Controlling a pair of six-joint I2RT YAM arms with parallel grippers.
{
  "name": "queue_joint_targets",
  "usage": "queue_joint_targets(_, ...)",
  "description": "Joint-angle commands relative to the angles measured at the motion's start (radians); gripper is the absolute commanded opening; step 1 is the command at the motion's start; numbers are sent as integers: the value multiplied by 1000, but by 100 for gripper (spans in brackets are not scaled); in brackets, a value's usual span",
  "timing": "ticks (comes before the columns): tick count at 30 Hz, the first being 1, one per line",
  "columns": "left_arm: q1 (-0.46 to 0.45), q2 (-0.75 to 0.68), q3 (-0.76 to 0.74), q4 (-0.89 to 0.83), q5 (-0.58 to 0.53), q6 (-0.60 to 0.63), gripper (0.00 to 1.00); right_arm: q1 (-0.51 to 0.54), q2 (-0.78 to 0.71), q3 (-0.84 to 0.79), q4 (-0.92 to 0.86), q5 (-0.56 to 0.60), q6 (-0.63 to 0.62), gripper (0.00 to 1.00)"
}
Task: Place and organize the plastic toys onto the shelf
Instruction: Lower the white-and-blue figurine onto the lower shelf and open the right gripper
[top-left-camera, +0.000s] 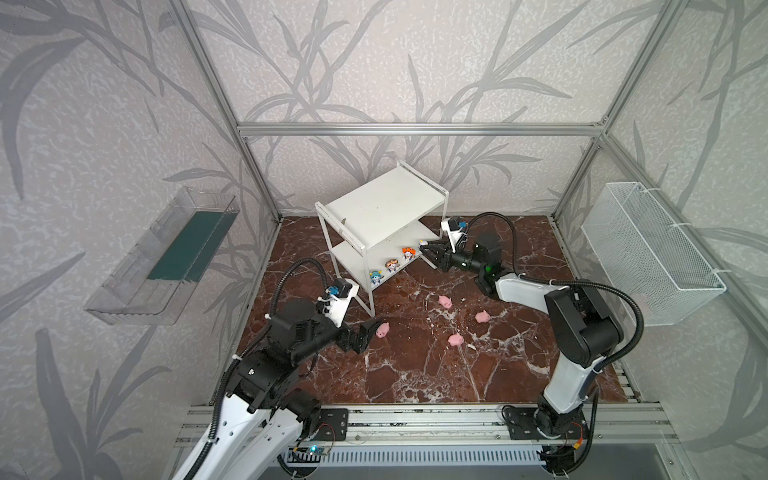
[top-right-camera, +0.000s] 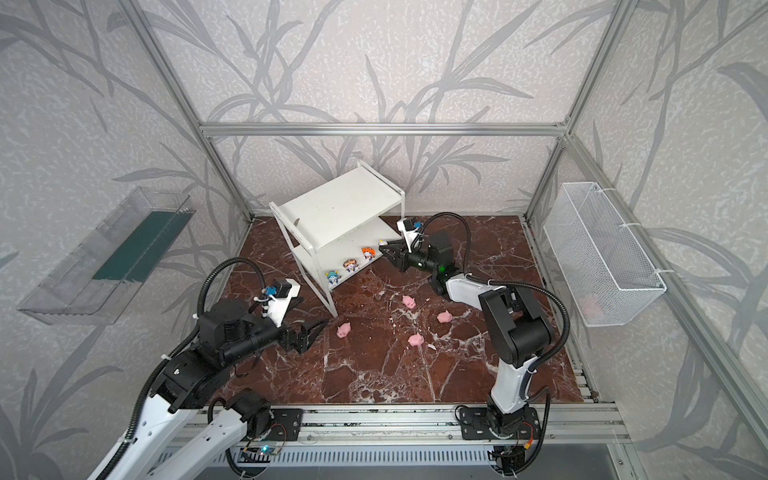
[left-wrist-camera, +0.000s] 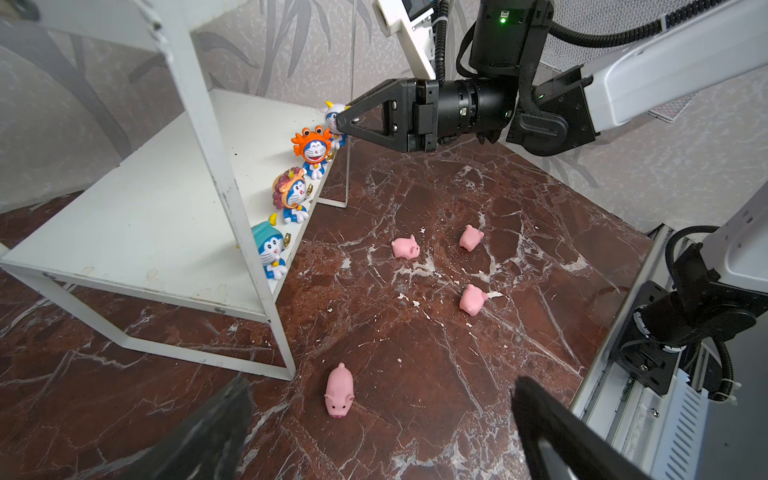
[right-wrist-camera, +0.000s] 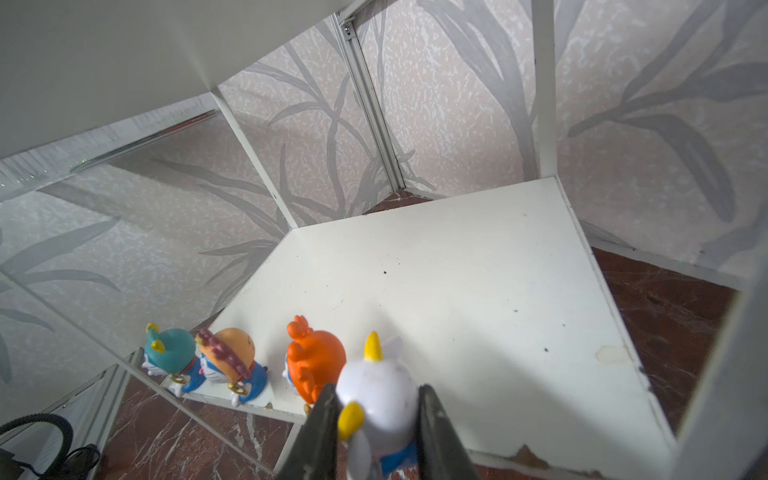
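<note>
Although only the back of its head shows to the right wrist camera, a white horned figurine (right-wrist-camera: 380, 399) is clamped between the black fingers of the right gripper (left-wrist-camera: 348, 116) over the corner of the lower board (right-wrist-camera: 478, 291) of the shelf (top-left-camera: 382, 199). Its feet are cut off by the frame, so whether it touches the board cannot be told, and in both top views it is little more than a pale speck at the fingertips. The left wrist camera catches the left gripper (top-right-camera: 315, 336) only as two blurred dark fingers cropped by the frame, and a shelf leg (left-wrist-camera: 222, 187) covers part of the teal figurine (left-wrist-camera: 268, 247). That figure, a lion-maned figurine (left-wrist-camera: 293, 195) and an orange crab-hooded figurine (left-wrist-camera: 312, 147) stand in a row along the board's front edge, with a broad stretch of board behind them. The left gripper's jaws are spread wide, high over the marble-patterned tabletop (top-left-camera: 415, 374), one pig (left-wrist-camera: 339, 390) lying just ahead of them and touching neither finger. Three more pink pigs (left-wrist-camera: 472, 298) are scattered well apart across the open middle. The shelf is flat white board, speckled and chipped at the front edge, on thin white tube legs. The tabletop is glossy red-brown veined with white, and the pigs are smooth and rounded.
</note>
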Motion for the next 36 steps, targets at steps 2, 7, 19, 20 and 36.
queue_joint_targets(2,4,-11,-6,20,12,2,99,0,-13,47,-68,54,-35,13)
queue_joint_targets(7,6,-15,-6,20,13,3,99,2,-4,53,-78,105,-31,14)
queue_joint_targets(19,7,-13,-6,22,16,3,99,14,16,80,-104,179,-49,21)
queue_joint_targets(20,8,-13,-8,22,16,3,99,15,16,83,-111,183,-52,23)
queue_joint_targets(36,10,-9,-6,25,24,2,99,25,-35,40,-131,233,-86,43)
